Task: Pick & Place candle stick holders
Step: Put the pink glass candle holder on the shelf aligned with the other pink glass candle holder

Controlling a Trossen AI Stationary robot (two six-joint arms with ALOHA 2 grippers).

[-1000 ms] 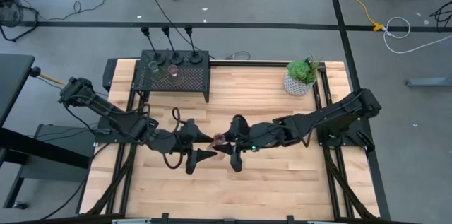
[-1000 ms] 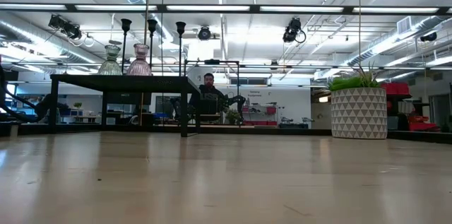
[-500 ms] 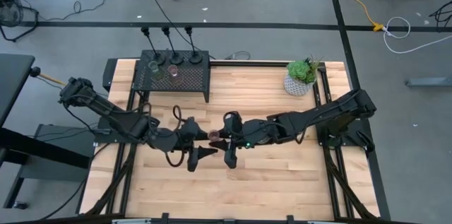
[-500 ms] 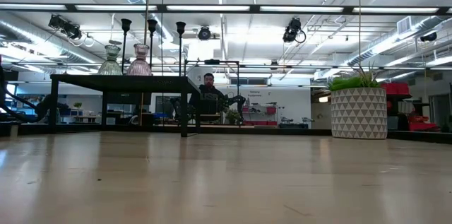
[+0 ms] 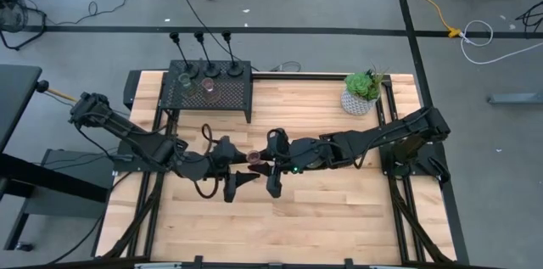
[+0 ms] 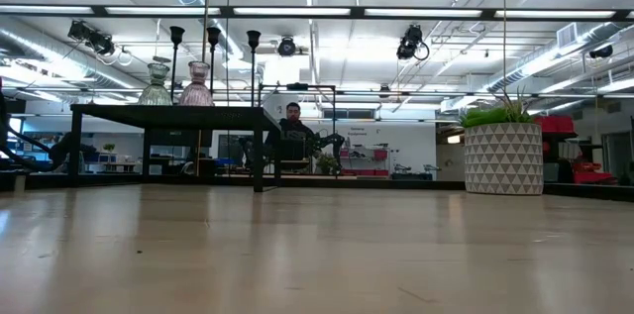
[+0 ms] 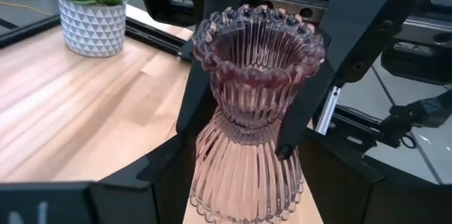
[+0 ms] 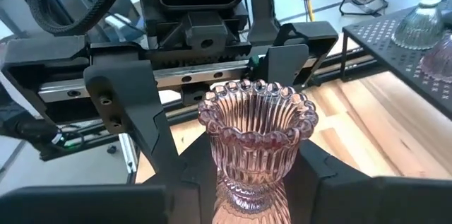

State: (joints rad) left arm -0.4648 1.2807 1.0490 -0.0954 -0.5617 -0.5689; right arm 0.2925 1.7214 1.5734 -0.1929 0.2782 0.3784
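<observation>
A pinkish ribbed glass candle stick holder (image 5: pixel 253 157) hangs upright over the middle of the table, between my two grippers. My left gripper (image 5: pixel 243 160) comes at it from the table's left and is part open around it. My right gripper (image 5: pixel 263 157) comes from the right and is shut on it. On the black mesh box (image 5: pixel 208 91) at the far left stand three black holders (image 5: pixel 204 70), a pale green glass holder (image 5: pixel 185 82) and a pinkish one (image 5: pixel 206 87), each on its base. My left gripper has the holder loosely between its two fingers, one on each side. The fingers come nearly level from the table's left. The holder stands upright, clear of the table. My right gripper pinches the holder's narrow waist (image 8: pixel 236 181) under the scalloped cup (image 8: pixel 258 114), one finger (image 7: pixel 296 111) on each side. The fingers reach in nearly level from the table's right.
A green plant in a white patterned pot (image 5: pixel 363 91) stands at the far right. The mesh box is raised on legs (image 6: pixel 260 151) at the far left. Bare wood lies along the near half of the table (image 5: pixel 280 226). A person sits in the room beyond (image 6: pixel 292 121).
My right gripper has moved toward the table's left and slightly toward the far edge. The pinkish holder has gone the same way, still upright and clear of the table. My left gripper's tips have swung a little toward the far edge.
</observation>
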